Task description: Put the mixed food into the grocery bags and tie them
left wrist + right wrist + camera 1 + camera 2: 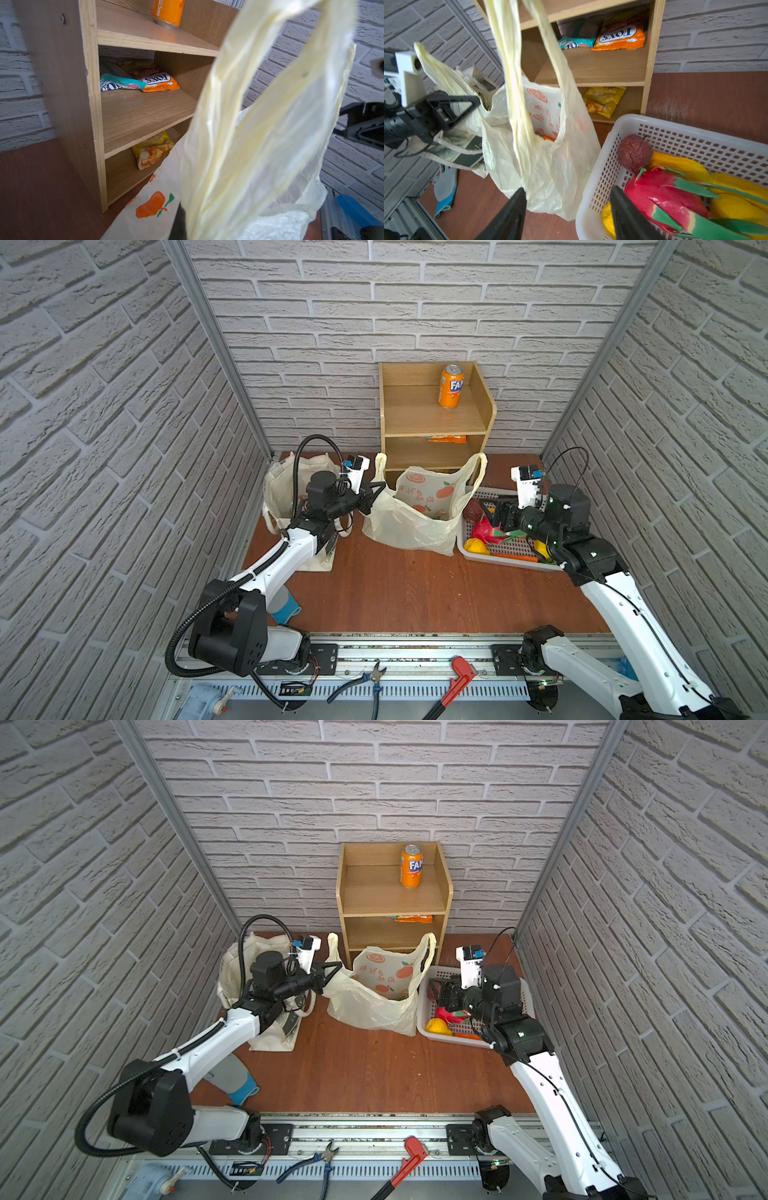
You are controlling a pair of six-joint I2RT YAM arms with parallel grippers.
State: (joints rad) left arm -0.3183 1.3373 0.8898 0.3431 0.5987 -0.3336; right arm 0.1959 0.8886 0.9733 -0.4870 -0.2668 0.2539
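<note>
- Filling step: my left gripper (pixel 381 486) pinches a handle of the plastic bag (pixel 411 526), which stands beside the basket (pixel 675 124).
- My right gripper (pixel 566 218) is wide and empty over the basket; next, I judge, it must grasp the bag's right handle.

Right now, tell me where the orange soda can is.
In both top views the orange soda can stands upright atop the wooden shelf unit, centre back, behind the plastic bag.

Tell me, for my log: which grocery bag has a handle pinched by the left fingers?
The pale-yellow plastic bag printed with orange fruit; the left fingers clamp its handle. The cream canvas tote is ungripped.
</note>
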